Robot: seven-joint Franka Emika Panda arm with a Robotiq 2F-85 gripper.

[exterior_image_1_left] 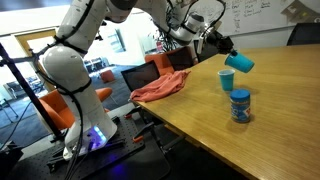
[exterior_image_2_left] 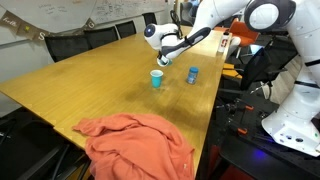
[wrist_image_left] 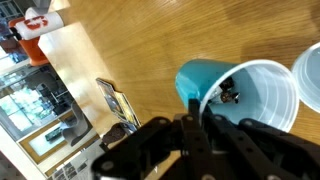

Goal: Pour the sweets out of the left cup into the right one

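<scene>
gripper (wrist_image_left: 203, 118): nearest the wrist camera; dark fingers (wrist_image_left: 187, 130) rise from the lower edge and are clamped narrowly on the wall of the dark cup.
dark cup (wrist_image_left: 196, 78): held in the air above the table, touching nothing but the fingers; teal outside, pale inside.
axis of the dark cup: tipped well off upright, close to sideways. In the wrist view the mouth opens toward the right of the picture and the base lies to the left. In an exterior view the dark cup (exterior_image_1_left: 240, 62) slants out beyond the gripper (exterior_image_1_left: 223, 51).
sweets (wrist_image_left: 230, 94): a few small dark pieces deep inside the dark cup, toward its base; shown by the wrist view only.
pale-rimmed cup (wrist_image_left: 309, 76): upright on the table. The wrist view shows only an arc of its rim at the right edge, just beside the tipped mouth. Both exterior views show the pale-rimmed cup (exterior_image_1_left: 227, 80) (exterior_image_2_left: 156, 79) whole, below the held one.
lidded jar (exterior_image_1_left: 240, 105): upright, near the pale-rimmed cup; seen in the exterior views, as the lidded jar (exterior_image_2_left: 192, 75).
cloth (exterior_image_1_left: 160, 88): orange-pink, crumpled at the table's edge, well apart from the cups.
table (exterior_image_1_left: 285, 125): bare wood.
arm (exterior_image_1_left: 68, 70): white, reaching over the table.
limit: in one exterior view the gripper (exterior_image_2_left: 162, 40) is too small to show the held cup's tilt.
</scene>
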